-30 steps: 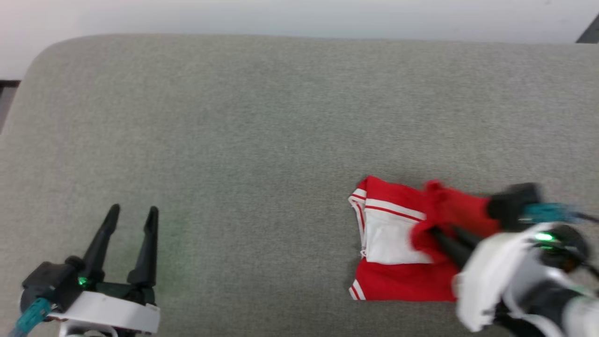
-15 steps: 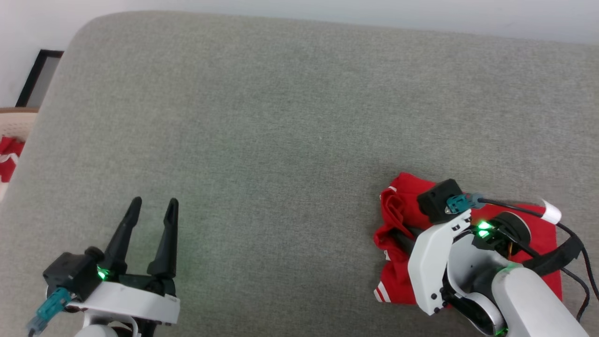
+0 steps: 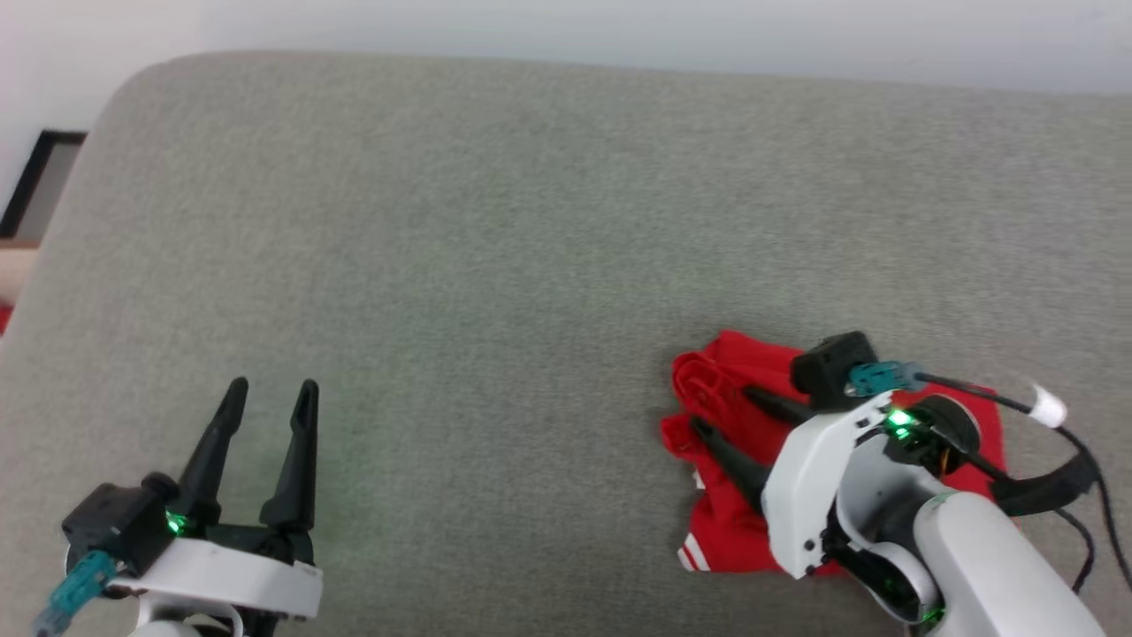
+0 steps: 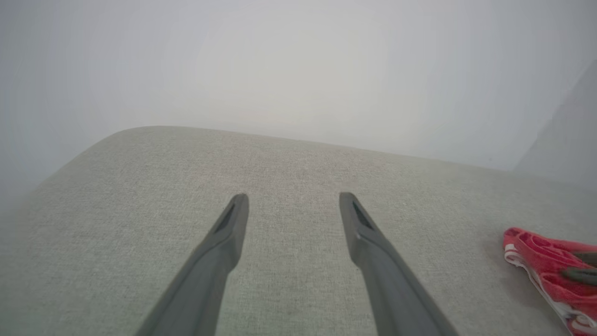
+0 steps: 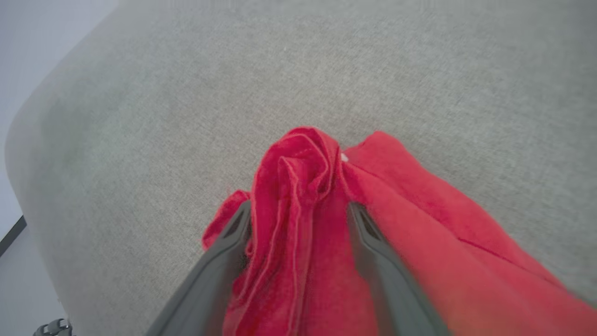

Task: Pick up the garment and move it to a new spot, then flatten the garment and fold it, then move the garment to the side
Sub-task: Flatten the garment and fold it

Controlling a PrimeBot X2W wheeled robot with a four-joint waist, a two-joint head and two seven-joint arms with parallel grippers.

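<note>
Between the spread right fingers (image 3: 727,455) — gripping nothing — garment (image 3: 707,389) bunches; left fingers (image 3: 294,460) apart, empty

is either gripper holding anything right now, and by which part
Nothing is held. The right gripper stands open astride a bunched fold of the garment; the left gripper is open, well clear of it.

The worktop (image 3: 495,230) is covered in grey woven fabric with a slight green cast. Its far-left corner is rounded and its far edge runs straight across. A red shirt (image 3: 712,380) lies on it toward the near right, roughly folded. The shirt's left end is bunched up into soft ridges, and a bit of red-and-white striped trim shows at its near-left corner.
</note>
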